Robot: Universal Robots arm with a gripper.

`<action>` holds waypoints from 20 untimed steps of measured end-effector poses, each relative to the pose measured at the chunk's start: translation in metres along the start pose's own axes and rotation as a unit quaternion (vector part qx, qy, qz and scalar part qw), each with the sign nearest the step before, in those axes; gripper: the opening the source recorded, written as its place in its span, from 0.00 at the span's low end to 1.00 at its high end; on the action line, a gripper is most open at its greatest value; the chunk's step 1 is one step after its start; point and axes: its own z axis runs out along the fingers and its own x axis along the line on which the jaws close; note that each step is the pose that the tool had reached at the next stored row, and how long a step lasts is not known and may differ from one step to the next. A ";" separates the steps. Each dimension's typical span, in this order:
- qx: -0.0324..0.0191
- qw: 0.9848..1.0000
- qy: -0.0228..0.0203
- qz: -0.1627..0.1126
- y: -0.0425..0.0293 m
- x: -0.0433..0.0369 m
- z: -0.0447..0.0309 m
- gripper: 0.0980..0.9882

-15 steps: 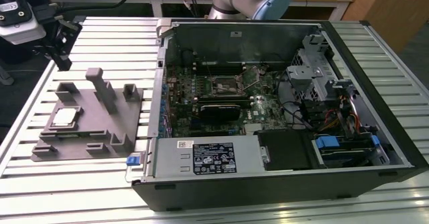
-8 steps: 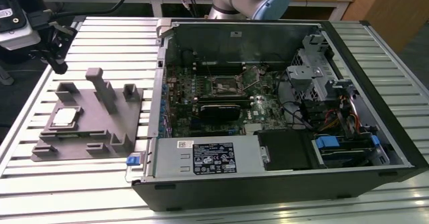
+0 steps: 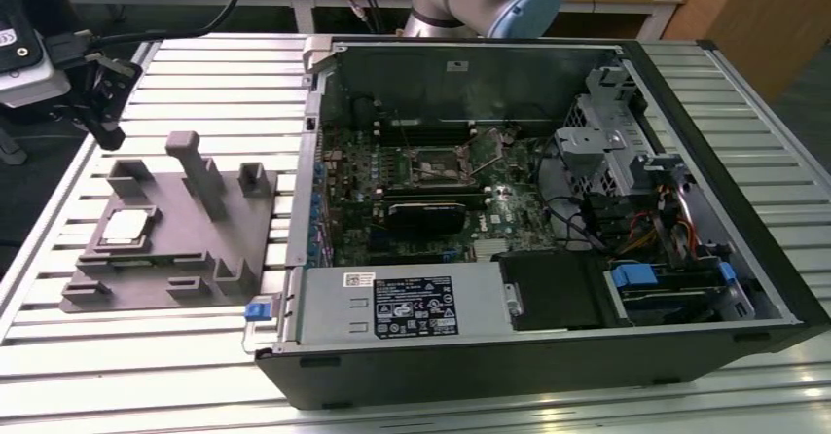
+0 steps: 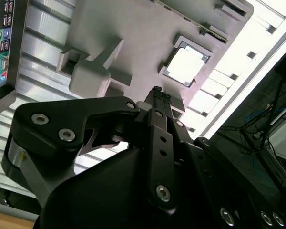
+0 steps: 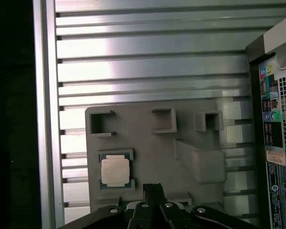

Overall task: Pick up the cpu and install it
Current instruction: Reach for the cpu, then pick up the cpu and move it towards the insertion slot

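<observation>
Gripper (image 5: 153, 188) closed, empty, base cut off; cpu (image 5: 115, 171) seated in grey fixture (image 5: 148, 152).

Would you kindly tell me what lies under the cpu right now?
The cpu lies flat in a square recess of the grey fixture, which stands on the slatted table. The recess floor beneath it is covered by the chip and cannot be seen.

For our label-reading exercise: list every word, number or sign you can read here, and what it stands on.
None can be read plainly.
Power supply label: print too small.
Small sticker on the case wall: too small.
Rear panel label: blurred.
</observation>
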 end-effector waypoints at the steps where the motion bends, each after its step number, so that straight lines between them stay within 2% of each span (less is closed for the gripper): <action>1: 0.000 1.000 0.000 0.000 -0.0001 0.0011 0.0011 0.01; 7: 0.000 1.000 0.000 0.000 -0.0008 0.0068 0.0066 0.01; 20: 0.000 1.000 0.000 0.000 -0.0011 0.0094 0.0083 0.01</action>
